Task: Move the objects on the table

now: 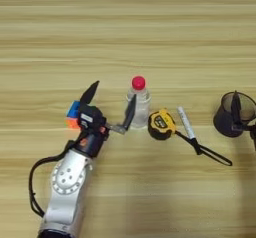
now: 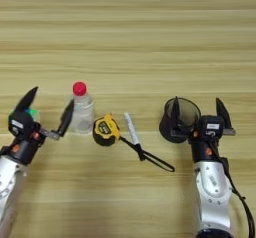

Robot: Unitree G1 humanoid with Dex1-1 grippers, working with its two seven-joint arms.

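The left gripper is spreading its 2 fingers wide, holding nothing; 1 finger is lying beside the upright bottle, the cube behind it. Tape measure and marker are lying centrally. The right gripper, open, is holding 1 finger above the cup, the other off to its right.
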